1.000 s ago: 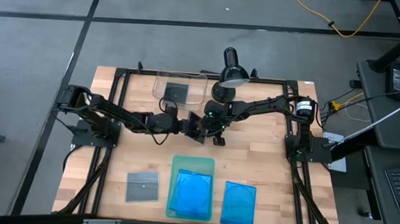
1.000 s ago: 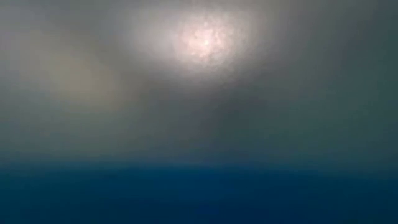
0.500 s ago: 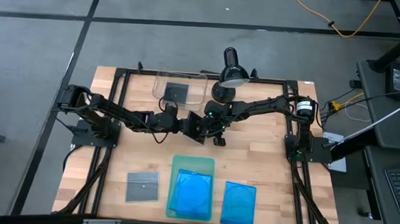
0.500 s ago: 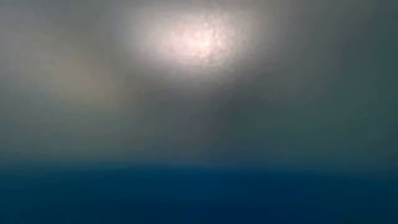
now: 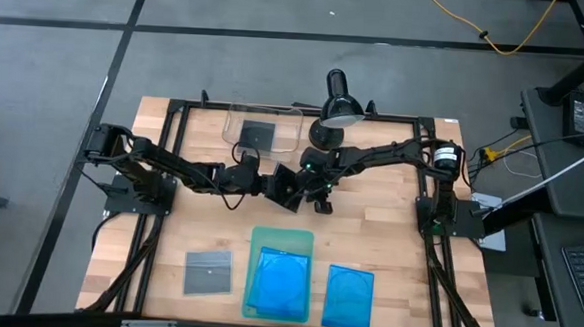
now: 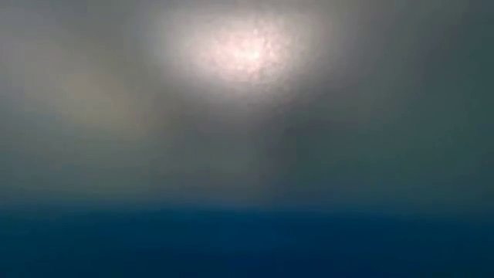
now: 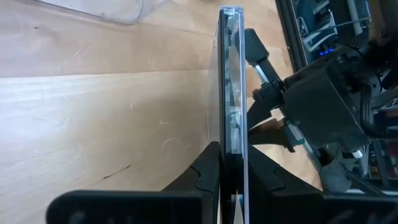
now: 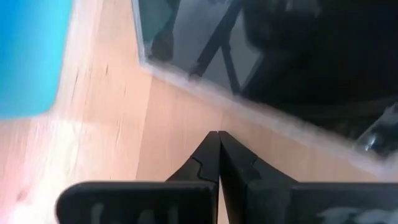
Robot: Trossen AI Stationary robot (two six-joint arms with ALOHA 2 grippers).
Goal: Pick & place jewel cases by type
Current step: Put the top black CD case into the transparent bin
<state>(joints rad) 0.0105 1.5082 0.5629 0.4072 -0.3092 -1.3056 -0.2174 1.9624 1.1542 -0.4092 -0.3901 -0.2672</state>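
A dark jewel case (image 5: 287, 186) stands tilted up at the table's middle, edge-on in the left wrist view (image 7: 232, 81). My left gripper (image 7: 233, 171) reaches in from the table's left and is shut on it. My right gripper (image 8: 217, 140), fingers shut together with nothing between them, points down just right of the case (image 8: 261, 56); whether it touches the case cannot be told. A second dark case (image 5: 256, 135) lies in the clear bin (image 5: 236, 121). A grey case (image 5: 208, 272) and a blue case (image 5: 348, 297) lie flat near the front edge, and another blue case (image 5: 279, 283) lies on the pale-green tray (image 5: 260, 238). My left gripper pinches the dark case's two flat faces between its two fingers, at the edge (image 7: 231, 149) nearest the table's left. The fingers come from the left, slanting a little downward. The case stands raised off its flat side; whether its lower edge rests on the wood I cannot tell.
A black lamp (image 5: 340, 101) stands at the far edge behind the right arm. A black frame (image 5: 174, 112) runs round the tabletop. Bare wood (image 5: 389, 229) lies between the arms and the front row of cases. The low view is filled by a blur, blue along its bottom.
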